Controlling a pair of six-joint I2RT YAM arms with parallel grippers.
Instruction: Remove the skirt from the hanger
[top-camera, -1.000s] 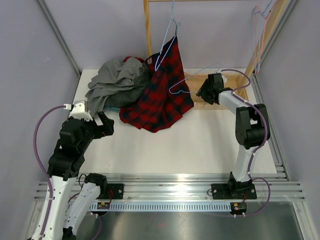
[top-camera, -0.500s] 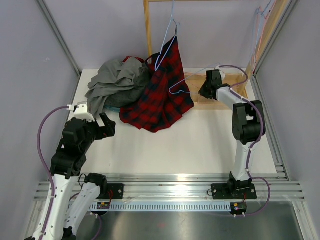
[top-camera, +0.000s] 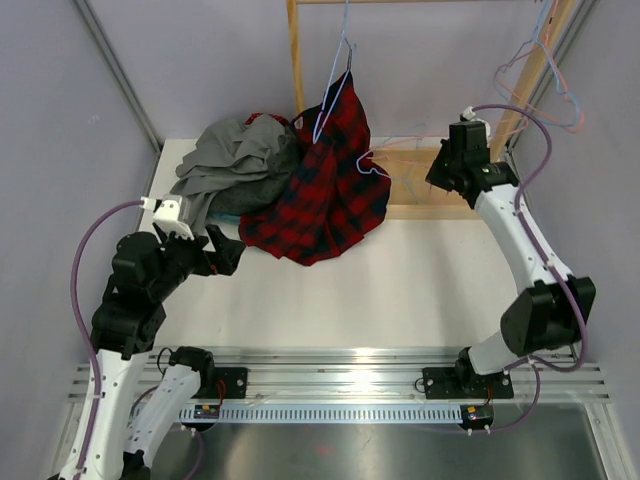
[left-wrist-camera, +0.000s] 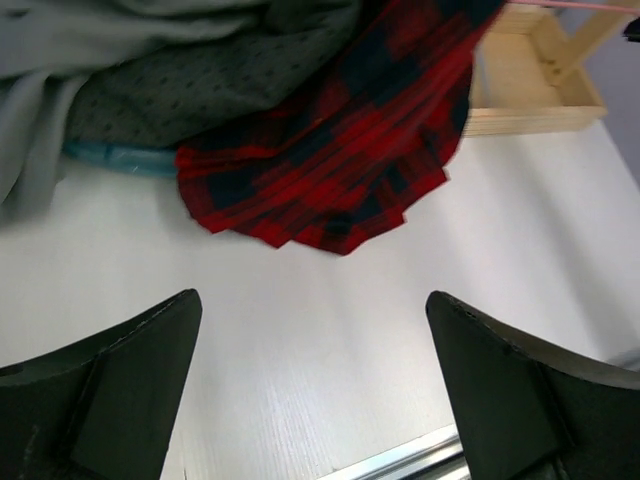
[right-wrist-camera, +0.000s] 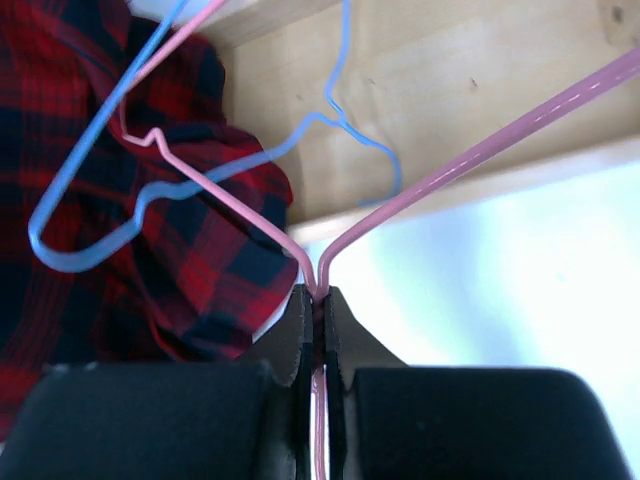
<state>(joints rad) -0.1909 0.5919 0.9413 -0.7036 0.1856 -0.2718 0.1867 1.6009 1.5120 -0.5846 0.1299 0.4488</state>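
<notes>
Right wrist view shows my right claw (right-wrist-camera: 315, 300) pinched shut on the pink hanger wire (right-wrist-camera: 470, 160), the plaid skirt (right-wrist-camera: 190, 270) not yet freed.

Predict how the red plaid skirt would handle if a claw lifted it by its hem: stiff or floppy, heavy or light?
Probably floppy: the skirt hangs in soft folds and its hem spreads on the table. Likely light, since a thin wire hanger carries its top. It may drag on the grey clothes beside it.

Right claw (right-wrist-camera: 318, 298) clamped pink hanger (right-wrist-camera: 500, 142), swung right.
</notes>
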